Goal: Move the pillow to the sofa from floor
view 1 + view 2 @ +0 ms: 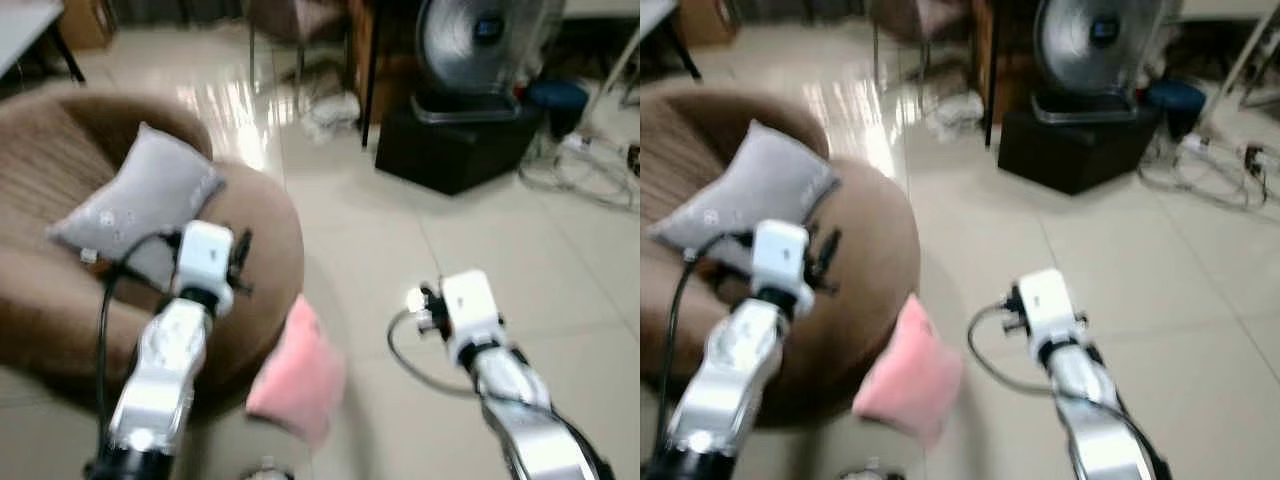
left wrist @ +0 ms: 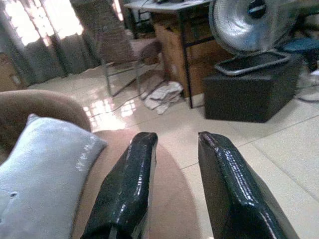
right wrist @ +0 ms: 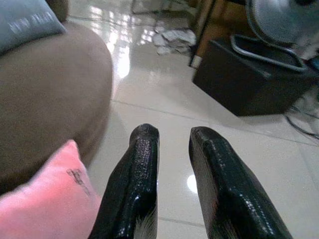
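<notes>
A pink pillow point(image 1: 300, 375) lies on the tiled floor, leaning against the side of a round brown sofa point(image 1: 270, 250). A grey pillow point(image 1: 140, 205) rests on the sofa seat. My left gripper point(image 2: 177, 142) hovers over the sofa's rim beside the grey pillow point(image 2: 40, 174), open and holding nothing. My right gripper point(image 3: 173, 133) hangs over bare floor just right of the pink pillow point(image 3: 45, 199), also open with nothing between its fingers. Both wrists, left point(image 1: 205, 260) and right point(image 1: 468, 305), are raised in front of me.
A big metal fan point(image 1: 480, 40) stands on a black box point(image 1: 455, 145) at the back right, with cables point(image 1: 590, 170) on the floor beside it. A chair point(image 1: 300, 20), desk legs and a crumpled cloth point(image 1: 335, 110) lie behind. Open tiles stretch to the right of the sofa.
</notes>
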You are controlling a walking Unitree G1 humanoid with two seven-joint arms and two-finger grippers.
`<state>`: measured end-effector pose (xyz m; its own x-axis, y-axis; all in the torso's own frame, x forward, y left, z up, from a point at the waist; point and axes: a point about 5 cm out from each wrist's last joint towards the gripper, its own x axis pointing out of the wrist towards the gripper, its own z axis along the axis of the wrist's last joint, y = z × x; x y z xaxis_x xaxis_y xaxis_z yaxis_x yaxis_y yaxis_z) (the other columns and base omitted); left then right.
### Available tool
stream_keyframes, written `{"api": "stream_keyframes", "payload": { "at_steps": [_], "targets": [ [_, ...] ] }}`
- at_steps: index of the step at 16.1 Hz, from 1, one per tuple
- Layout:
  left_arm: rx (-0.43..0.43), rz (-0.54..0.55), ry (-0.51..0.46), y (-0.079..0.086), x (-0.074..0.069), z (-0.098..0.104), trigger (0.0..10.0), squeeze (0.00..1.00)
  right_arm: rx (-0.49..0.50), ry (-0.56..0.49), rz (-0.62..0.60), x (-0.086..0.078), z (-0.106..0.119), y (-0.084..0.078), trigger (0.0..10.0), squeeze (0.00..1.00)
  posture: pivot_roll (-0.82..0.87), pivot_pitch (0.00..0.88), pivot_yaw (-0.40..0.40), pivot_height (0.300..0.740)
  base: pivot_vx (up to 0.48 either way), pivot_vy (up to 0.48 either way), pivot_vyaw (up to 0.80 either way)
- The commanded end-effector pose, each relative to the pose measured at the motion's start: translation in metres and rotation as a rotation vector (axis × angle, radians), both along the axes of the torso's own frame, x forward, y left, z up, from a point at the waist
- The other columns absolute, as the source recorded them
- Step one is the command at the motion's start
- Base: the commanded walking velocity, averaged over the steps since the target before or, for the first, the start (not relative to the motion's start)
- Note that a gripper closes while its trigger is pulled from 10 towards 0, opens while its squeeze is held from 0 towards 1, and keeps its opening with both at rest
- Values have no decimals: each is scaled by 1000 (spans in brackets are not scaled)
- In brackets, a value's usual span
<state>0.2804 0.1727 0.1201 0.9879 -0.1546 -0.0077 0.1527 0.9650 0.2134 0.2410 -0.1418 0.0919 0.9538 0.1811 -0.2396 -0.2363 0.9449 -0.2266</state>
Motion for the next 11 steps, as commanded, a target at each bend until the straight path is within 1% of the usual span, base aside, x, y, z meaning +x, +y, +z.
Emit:
{"api": "stream_keyframes", "payload": {
  "at_steps": [1, 3, 7, 10, 11],
  "targets": [
    [1, 0, 1, 0, 0, 0, 10000, 0, -8, 13, 2, -3, -4, -1, 10000, 0, -37, 49, 40, 740, 311, 0, 0],
    [2, -10, 7, -1, 1, -2, 10000, 0, -11, 15, -5, -3, -7, -3, 10000, 0, -37, 43, 41, 740, 274, 0, 0],
    [-15, -17, 11, -3, 1, -3, 10000, 0, 7, 30, -20, -3, -10, -4, 10000, 0, -40, 35, 43, 736, 0, 0, 0],
    [-6, -16, 9, -3, 2, -3, 10000, 0, 17, 28, -18, -3, -10, -5, 10000, 0, -39, 40, 40, 711, 0, 0, 0],
    [-5, -17, 12, -3, 1, -4, 10000, 0, 25, 33, -12, -3, -11, -4, 10000, 0, -39, 40, 40, 696, 0, 0, 0]
  ]
}}
